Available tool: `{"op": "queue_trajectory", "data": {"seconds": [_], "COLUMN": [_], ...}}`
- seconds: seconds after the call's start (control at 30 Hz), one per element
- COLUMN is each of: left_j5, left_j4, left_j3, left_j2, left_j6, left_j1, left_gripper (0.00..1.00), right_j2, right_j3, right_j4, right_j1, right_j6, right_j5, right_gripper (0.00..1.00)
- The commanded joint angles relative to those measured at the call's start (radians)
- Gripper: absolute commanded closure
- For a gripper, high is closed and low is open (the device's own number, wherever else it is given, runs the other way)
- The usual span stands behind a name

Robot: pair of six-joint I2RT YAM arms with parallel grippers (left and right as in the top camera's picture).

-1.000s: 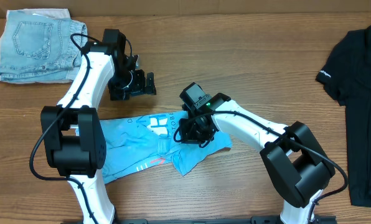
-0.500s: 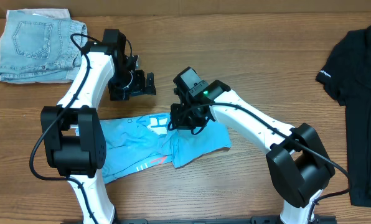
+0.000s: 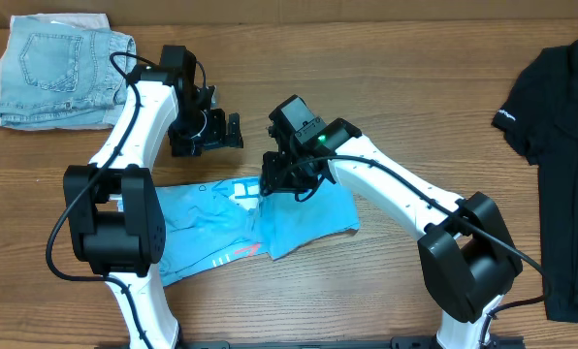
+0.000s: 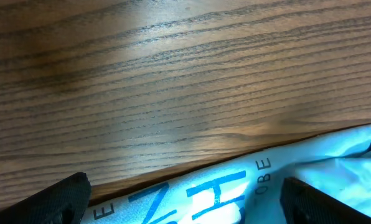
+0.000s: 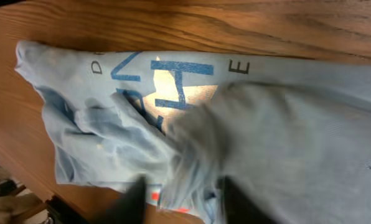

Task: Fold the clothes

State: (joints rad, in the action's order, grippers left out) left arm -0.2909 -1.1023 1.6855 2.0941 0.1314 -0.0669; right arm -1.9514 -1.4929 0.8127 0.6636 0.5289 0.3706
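Observation:
The sky-blue T-shirt (image 3: 211, 228) lies crumpled on the wooden table, its right part folded over toward the middle. My right gripper (image 3: 281, 182) hovers over the upper middle of the shirt. In the right wrist view that gripper (image 5: 182, 202) has its blurred fingers apart, with a loose ridge of the blue cloth (image 5: 285, 124) between them. My left gripper (image 3: 221, 133) stands open above bare wood just beyond the shirt's far edge. The left wrist view shows the shirt's blue lettering (image 4: 235, 193) between its fingertips. A black T-shirt (image 3: 561, 145) lies at the far right.
Pale denim shorts (image 3: 56, 73) lie folded at the back left corner. The black T-shirt runs along the table's right edge. Bare wood shows between the two arms and across the back of the table.
My right gripper has carried the shirt's right edge leftward over the middle, and its jaws have come apart. The left arm has not moved.

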Motion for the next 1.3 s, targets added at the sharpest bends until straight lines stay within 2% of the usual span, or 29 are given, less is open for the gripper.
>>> {"op": "queue_trajectory", "data": {"seconds": [0.0, 0.17, 0.3, 0.33, 0.37, 0.4, 0.43, 0.5, 0.53, 0.67, 0.9, 1.13, 1.27], "left_j5": [0.01, 0.01, 0.01, 0.01, 0.01, 0.01, 0.01, 0.01, 0.01, 0.01, 0.009, 0.01, 0.01], "left_j4": [-0.001, -0.001, -0.005, -0.005, -0.004, -0.004, -0.004, -0.004, -0.004, -0.004, -0.006, -0.007, -0.013], "left_j3": [0.018, 0.018, 0.018, 0.018, 0.018, 0.018, 0.018, 0.018, 0.018, 0.018, 0.018, 0.018, 0.018], "left_j2": [-0.02, -0.02, -0.02, -0.02, -0.02, -0.02, -0.02, -0.02, -0.02, -0.02, -0.02, -0.02, -0.02], "left_j6": [0.01, 0.01, 0.011, 0.011, 0.011, 0.011, 0.011, 0.011, 0.011, 0.011, 0.011, 0.011, 0.011], "left_j1": [-0.006, -0.006, -0.006, -0.006, -0.006, -0.006, -0.006, -0.006, -0.006, -0.006, -0.006, -0.006, -0.006], "left_gripper": [0.0, 0.0, 0.0, 0.0, 0.0, 0.0, 0.0, 0.0, 0.0, 0.0, 0.0, 0.0, 0.0], "right_j2": [0.004, 0.005, 0.005, 0.005, 0.005, 0.004, 0.004, 0.004, 0.004, 0.004, -0.021, -0.108, -0.112], "right_j3": [-0.025, -0.04, -0.084, -0.085, -0.085, -0.082, -0.078, -0.062, -0.054, 0.009, 0.101, 0.101, 0.09], "right_j4": [-0.004, 0.034, 0.129, 0.144, 0.163, 0.183, 0.193, 0.208, 0.208, 0.163, 0.044, -0.033, -0.037], "right_j1": [0.004, -0.013, -0.074, -0.089, -0.101, -0.113, -0.119, -0.122, -0.122, -0.077, 0.018, 0.104, 0.122], "right_j6": [-0.001, -0.031, -0.076, -0.087, -0.091, -0.092, -0.092, -0.108, -0.117, -0.093, 0.045, 0.053, 0.055], "right_j5": [0.008, 0.008, 0.008, 0.009, 0.007, 0.007, 0.006, 0.005, 0.003, 0.004, 0.006, 0.135, 0.139], "right_gripper": [0.17, 0.07, 0.07, 0.09, 0.21, 0.36, 0.58, 0.92, 0.96, 0.96, 0.96, 0.96, 0.96]}}
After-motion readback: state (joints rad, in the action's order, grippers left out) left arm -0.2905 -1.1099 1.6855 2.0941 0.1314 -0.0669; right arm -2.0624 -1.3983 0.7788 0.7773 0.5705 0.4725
